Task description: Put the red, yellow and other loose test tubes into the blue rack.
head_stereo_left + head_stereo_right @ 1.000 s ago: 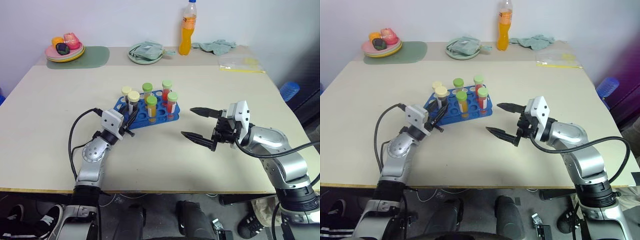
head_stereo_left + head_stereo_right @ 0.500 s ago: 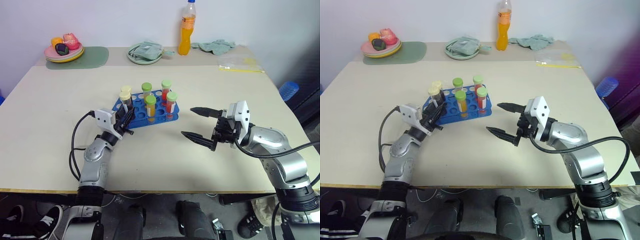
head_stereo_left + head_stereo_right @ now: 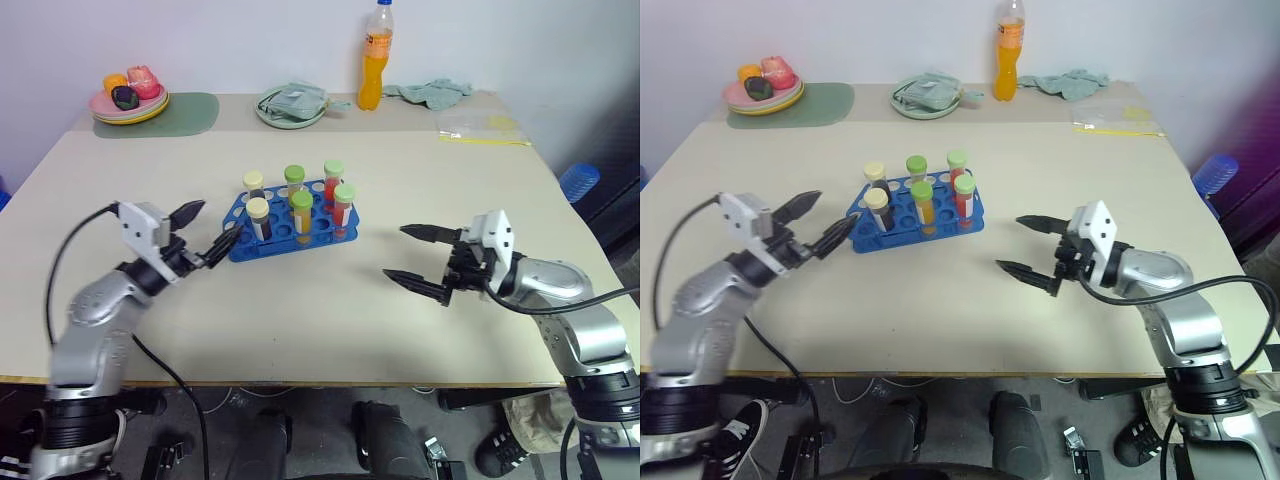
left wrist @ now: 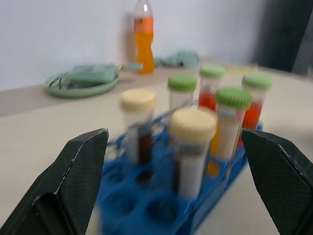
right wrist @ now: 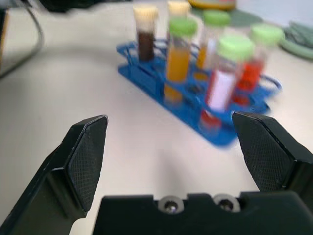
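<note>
The left pincer (image 3: 207,228) has drawn back to the left, clear of the rack (image 3: 290,222), and its fingers, pinched together a second ago, now stand wide apart and hold nothing. The right pincer (image 3: 418,258) has slid a little to the right and stays wide open and empty over the bare surface (image 3: 320,310). The blue rack sits mid-surface between the two, nearer the left one, with six tubes upright in it: two cream-capped (image 3: 259,210) at its left end, the near one where the left pincer was earlier, and four green-capped (image 3: 302,200) with yellow or red contents. At the far edge stand a plate of fruit (image 3: 128,103), a bowl (image 3: 290,108) and an orange bottle (image 3: 373,58).
</note>
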`<action>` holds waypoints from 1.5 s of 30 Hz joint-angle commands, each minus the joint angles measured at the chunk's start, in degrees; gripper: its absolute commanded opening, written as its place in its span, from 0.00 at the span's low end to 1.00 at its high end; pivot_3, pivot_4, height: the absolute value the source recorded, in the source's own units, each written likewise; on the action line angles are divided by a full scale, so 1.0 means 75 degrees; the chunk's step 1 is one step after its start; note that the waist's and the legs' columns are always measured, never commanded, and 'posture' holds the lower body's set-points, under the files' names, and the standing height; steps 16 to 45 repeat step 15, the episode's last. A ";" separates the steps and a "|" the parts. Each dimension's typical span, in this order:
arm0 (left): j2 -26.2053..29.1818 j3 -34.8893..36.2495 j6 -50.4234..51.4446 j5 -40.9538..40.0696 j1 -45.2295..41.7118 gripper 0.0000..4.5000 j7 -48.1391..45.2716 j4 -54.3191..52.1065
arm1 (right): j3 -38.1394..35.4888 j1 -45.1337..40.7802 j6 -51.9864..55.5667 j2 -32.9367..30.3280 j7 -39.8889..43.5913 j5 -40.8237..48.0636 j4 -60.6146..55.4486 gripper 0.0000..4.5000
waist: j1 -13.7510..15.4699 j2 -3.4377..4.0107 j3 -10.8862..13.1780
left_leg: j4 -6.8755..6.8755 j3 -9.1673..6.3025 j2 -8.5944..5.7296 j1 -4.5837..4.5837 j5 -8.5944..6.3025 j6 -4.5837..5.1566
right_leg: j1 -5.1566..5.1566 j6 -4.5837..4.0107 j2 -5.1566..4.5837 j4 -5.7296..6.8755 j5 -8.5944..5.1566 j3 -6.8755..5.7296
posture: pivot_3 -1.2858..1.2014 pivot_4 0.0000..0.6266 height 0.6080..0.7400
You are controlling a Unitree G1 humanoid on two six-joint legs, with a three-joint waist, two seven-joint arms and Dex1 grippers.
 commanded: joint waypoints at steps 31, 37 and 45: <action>0.1048 0.0012 -0.0387 -0.0509 0.0310 0.98 -0.3473 0.0555 | -0.0860 0.0309 -0.1066 -0.0390 -0.0054 -0.0492 0.0540 1.00 | -0.0014 0.0016 0.0009 | -0.0009 0.0008 0.0005 -0.0002 0.0000 0.0000 | -0.0008 -0.0003 -0.0003 -0.0004 -0.0001 0.0001 | 0.52 0.24 1.00; 0.1048 0.0012 -0.0387 -0.0509 0.0310 0.98 -0.3473 0.0555 | -0.0860 0.0309 -0.1066 -0.0390 -0.0054 -0.0492 0.0540 1.00 | -0.0014 0.0016 0.0009 | -0.0009 0.0008 0.0005 -0.0002 0.0000 0.0000 | -0.0008 -0.0003 -0.0003 -0.0004 -0.0001 0.0001 | 0.52 0.24 1.00; 0.1048 0.0012 -0.0387 -0.0509 0.0310 0.98 -0.3473 0.0555 | -0.0860 0.0309 -0.1066 -0.0390 -0.0054 -0.0492 0.0540 1.00 | -0.0014 0.0016 0.0009 | -0.0009 0.0008 0.0005 -0.0002 0.0000 0.0000 | -0.0008 -0.0003 -0.0003 -0.0004 -0.0001 0.0001 | 0.52 0.24 1.00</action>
